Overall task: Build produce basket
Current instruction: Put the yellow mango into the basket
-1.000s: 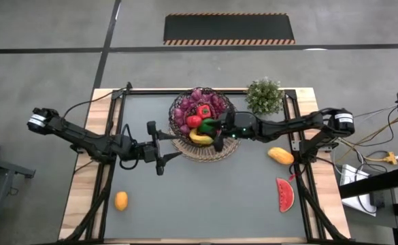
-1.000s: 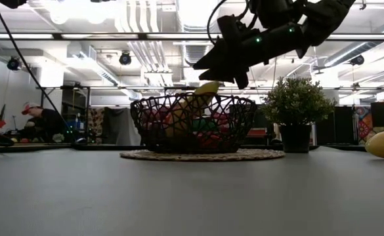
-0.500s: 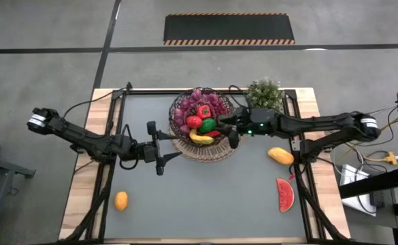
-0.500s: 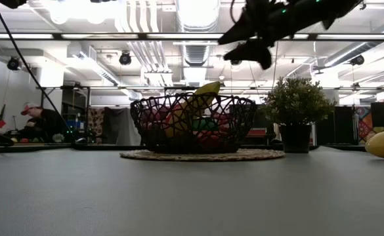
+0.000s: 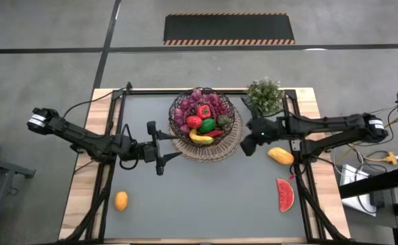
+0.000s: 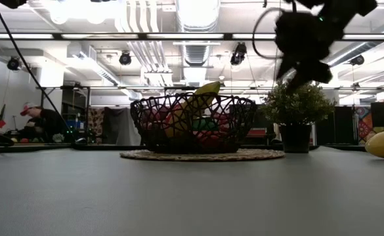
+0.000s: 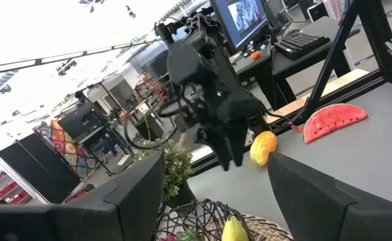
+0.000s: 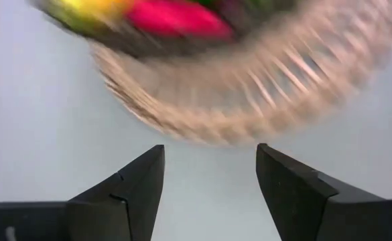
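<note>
The dark wire basket (image 5: pixel 204 121) stands on its tan woven mat (image 5: pixel 205 151) at the table's far middle, holding purple grapes (image 5: pixel 200 99), red peppers (image 5: pixel 197 116), a green lime (image 5: pixel 207 125) and a yellow banana (image 5: pixel 200 138). My right gripper (image 5: pixel 249 144) is open and empty, above the table just right of the basket; it shows high up in the low view (image 6: pixel 304 49). My left gripper (image 5: pixel 166 145) is open and empty, left of the basket. A yellow-orange fruit (image 5: pixel 280 156), a watermelon slice (image 5: pixel 285 194) and an orange piece (image 5: pixel 120 201) lie on the table.
A bushy green potted plant (image 5: pixel 264 95) stands at the far right, close behind my right arm. The table's wooden borders (image 5: pixel 83 177) run along both sides. Open grey surface lies in front of the basket.
My right gripper has drawn back from over the basket toward the table's right edge and a little toward the near edge, open and empty, turning as it went. The fruit in the basket stays in place. My left arm has kept still.
</note>
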